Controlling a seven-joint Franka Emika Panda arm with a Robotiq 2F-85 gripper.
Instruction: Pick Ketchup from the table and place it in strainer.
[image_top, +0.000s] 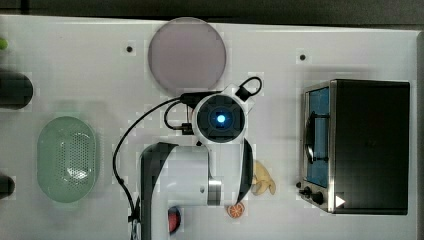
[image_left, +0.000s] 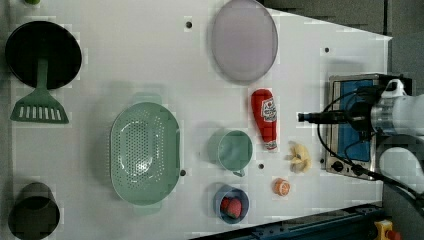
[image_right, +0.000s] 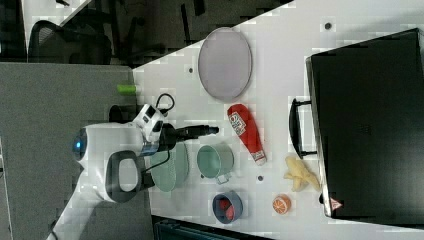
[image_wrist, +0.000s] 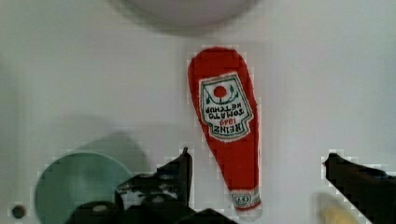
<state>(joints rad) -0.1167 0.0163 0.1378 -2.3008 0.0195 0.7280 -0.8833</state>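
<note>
A slim red squeeze bottle, the Ketchup, is seen lying flat on a smooth white table, its broad rounded base towards the round grey-lilac plate and its narrow white cap pointing away from it. A white-and-dark label is carried on its soft-looking body. Just beside the Ketchup a small round green cup is set, and beyond the cup the strainer — a pale mint-green oval basket of plastic, its bottom dotted with fine holes. Pale banana pieces are placed near the Ketchup's cap. In the wrist view the gripper is shown above the Ketchup with its dark fingers spread wide apart — nothing is held between them.
</note>
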